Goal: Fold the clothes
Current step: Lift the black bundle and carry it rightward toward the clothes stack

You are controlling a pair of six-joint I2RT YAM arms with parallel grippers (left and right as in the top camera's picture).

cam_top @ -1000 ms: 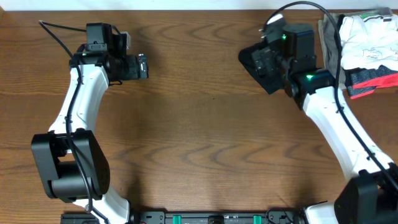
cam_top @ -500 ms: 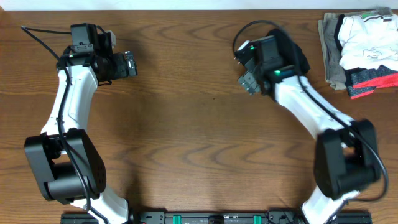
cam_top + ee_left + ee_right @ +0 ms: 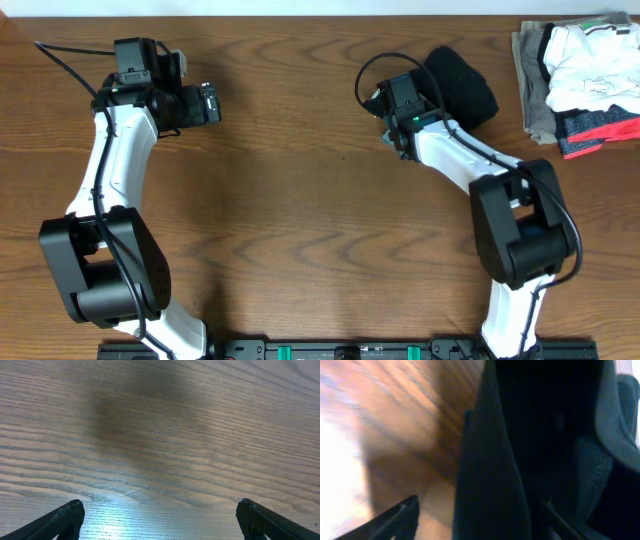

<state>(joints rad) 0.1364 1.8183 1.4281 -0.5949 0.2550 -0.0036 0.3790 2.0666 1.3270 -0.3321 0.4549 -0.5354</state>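
A black garment [image 3: 463, 84] lies bunched on the wooden table at the upper middle right. It fills the middle and right of the right wrist view [image 3: 535, 450]. My right gripper [image 3: 412, 92] is at the garment's left edge. Its fingers [image 3: 477, 520] are part open with the black cloth between them. A pile of clothes [image 3: 583, 75] in white, grey, red and dark colours sits at the far right corner. My left gripper [image 3: 212, 103] is at the upper left, open and empty [image 3: 160, 520] over bare wood.
The wooden table [image 3: 300, 220] runs across the whole view. The arm bases stand at the front edge, the left one [image 3: 105, 270] and the right one [image 3: 520, 250].
My right arm has swung left away from the clothes pile, and the black garment now lies on the table beside it. My left arm shifted slightly left, then held still.
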